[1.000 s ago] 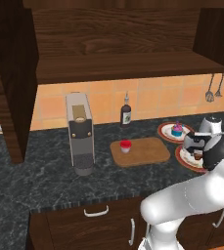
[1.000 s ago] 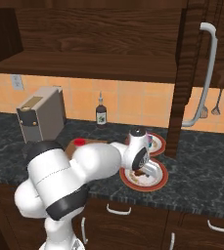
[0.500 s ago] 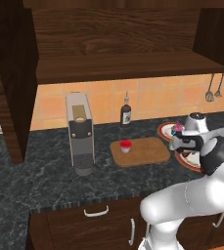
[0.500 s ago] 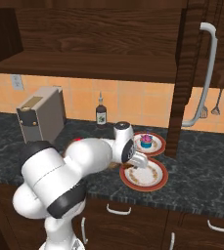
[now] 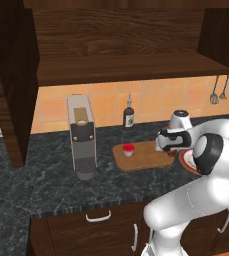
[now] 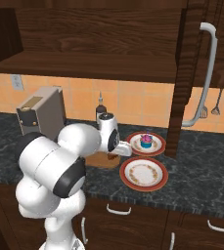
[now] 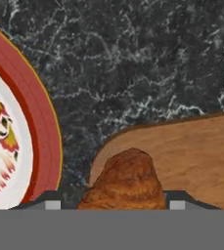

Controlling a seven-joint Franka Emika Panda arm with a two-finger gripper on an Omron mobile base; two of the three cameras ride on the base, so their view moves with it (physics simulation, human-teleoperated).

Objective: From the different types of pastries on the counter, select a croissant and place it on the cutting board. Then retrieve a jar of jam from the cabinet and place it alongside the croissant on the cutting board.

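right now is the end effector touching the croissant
Touching: the hand view shows the croissant wedged between the end effector fingertips, over the cutting board corner.

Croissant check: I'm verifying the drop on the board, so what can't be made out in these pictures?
- Croissant: lower part cut off by the hand view's bottom edge.
- Cutting board: mostly hidden by the arm, right base view.
- Gripper: fingertips indistinct, left base view.
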